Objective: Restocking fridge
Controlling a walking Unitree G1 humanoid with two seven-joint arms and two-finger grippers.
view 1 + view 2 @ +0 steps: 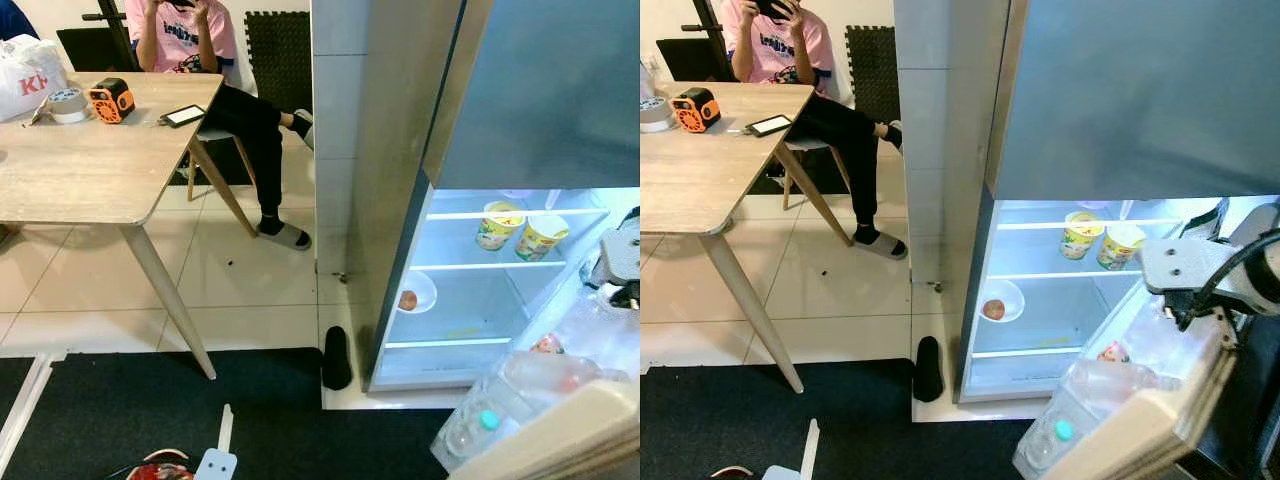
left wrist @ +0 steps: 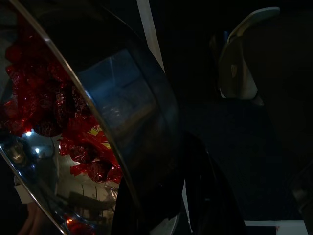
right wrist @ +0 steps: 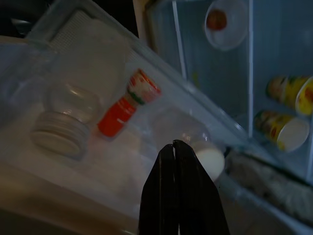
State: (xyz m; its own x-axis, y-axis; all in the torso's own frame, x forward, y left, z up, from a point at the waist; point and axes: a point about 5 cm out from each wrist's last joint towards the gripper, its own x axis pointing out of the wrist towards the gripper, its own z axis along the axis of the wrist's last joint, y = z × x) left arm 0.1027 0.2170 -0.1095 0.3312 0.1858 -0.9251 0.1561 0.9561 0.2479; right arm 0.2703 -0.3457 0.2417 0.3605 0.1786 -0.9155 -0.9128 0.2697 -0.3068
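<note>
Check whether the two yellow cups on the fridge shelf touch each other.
Cannot tell. In the right eye view the two yellow cups stand side by side on the fridge shelf, rims overlapping, with no plain gap or contact visible.

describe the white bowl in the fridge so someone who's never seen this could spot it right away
Start at the open fridge beside the tiled pillar and go to its middle shelf, one level below the two yellow cups. The bowl sits at the left end of that shelf. It is the only round white dish in there, and it holds a single small reddish-brown item, while the cups above are tall and printed.
</note>
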